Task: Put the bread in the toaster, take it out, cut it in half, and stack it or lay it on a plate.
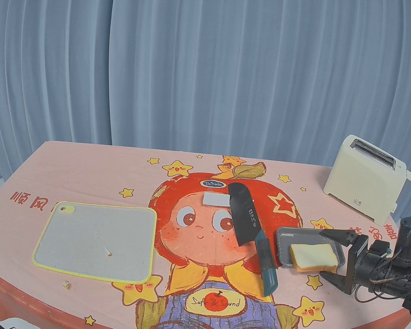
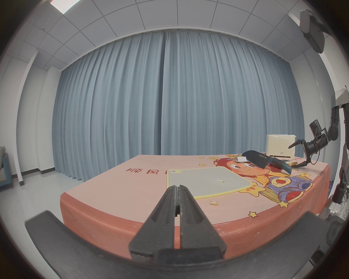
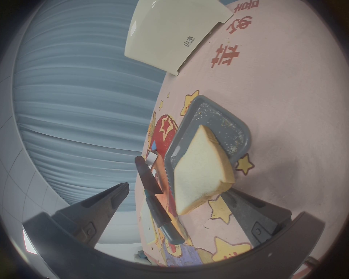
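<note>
Knife [image 1: 247, 223] beside tray [image 1: 287, 238] under bread [image 1: 313, 257]

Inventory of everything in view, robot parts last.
White bread slice: 1, pale, on the tray.
Grey rectangular tray: 1, grey, table's right side.
Cream two-slot toaster: 1, cream, far right corner.
Black-bladed knife: 1, teal handle, table centre.
Grey plastic cutting board: 1, yellow-green rim, table's left.
Small white card: 1, white, beside blade.
Pink cartoon-print tablecloth: 1, pink, over table.
Blue-grey curtain: 1, behind the table.
Left pincer: 1, black, shut, off near-left edge.
Right pincer: 1, black, open, at tray's right end.
</note>
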